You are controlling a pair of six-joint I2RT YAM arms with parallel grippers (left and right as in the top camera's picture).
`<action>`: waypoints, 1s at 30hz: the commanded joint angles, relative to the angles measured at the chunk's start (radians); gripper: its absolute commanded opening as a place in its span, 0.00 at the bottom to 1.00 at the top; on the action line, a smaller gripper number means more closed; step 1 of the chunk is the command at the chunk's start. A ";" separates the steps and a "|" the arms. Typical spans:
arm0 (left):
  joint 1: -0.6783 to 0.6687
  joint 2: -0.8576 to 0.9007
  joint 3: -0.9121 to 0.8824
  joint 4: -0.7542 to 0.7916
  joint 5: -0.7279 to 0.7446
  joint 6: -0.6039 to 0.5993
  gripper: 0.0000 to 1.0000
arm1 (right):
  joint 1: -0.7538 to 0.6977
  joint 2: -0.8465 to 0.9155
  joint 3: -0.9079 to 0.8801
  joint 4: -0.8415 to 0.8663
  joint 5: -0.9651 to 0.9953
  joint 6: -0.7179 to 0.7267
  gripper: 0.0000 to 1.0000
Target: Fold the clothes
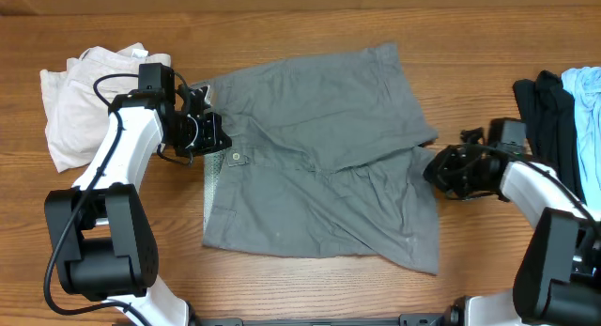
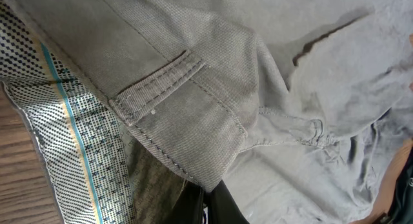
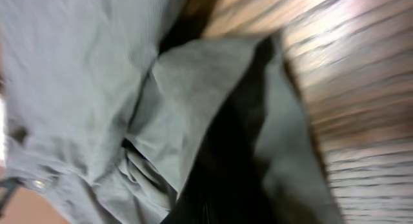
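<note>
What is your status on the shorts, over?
Left gripper shut on grey shorts waistband. Right gripper at leg hem, jaws unclear. Shorts spread, not yet folded. Cream shorts, black and light blue garments lie apart.

A wooden table (image 1: 300, 25) is filling the whole overhead view, its warm brown grain running left to right. Soft, even light is falling on it and casting only faint shadows. In the right wrist view, pale glare is streaking the blurred wood. A cream garment (image 1: 70, 100) is lying at the left edge, with a black garment (image 1: 545, 110) and a blue garment (image 1: 584, 100) at the right.
</note>
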 commanded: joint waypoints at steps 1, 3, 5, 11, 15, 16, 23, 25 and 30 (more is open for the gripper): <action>0.006 -0.031 0.026 0.003 0.023 0.031 0.04 | 0.027 -0.009 0.006 -0.004 0.108 0.019 0.04; 0.006 -0.031 0.026 0.001 0.023 0.031 0.04 | 0.027 -0.009 0.000 -0.016 0.166 0.050 0.04; 0.006 -0.031 0.026 0.000 0.023 0.034 0.04 | 0.019 -0.009 -0.005 -0.019 0.195 0.055 0.04; 0.006 -0.031 0.027 0.001 0.023 0.034 0.04 | 0.007 0.013 -0.008 -0.015 0.225 0.063 0.04; 0.006 -0.031 0.027 -0.003 0.024 0.034 0.04 | 0.010 0.090 -0.008 -0.001 0.242 0.077 0.04; 0.006 -0.031 0.027 -0.004 0.024 0.034 0.04 | 0.010 0.113 -0.008 0.006 0.237 0.080 0.04; 0.006 -0.031 0.030 -0.020 0.021 0.034 0.04 | 0.005 0.163 -0.008 0.005 0.244 0.113 0.04; 0.012 -0.031 0.043 -0.038 -0.008 0.033 0.04 | -0.005 0.163 -0.008 -0.008 0.269 0.145 0.04; 0.057 -0.031 0.098 -0.113 -0.064 0.030 0.04 | -0.023 0.163 -0.008 -0.025 0.288 0.151 0.04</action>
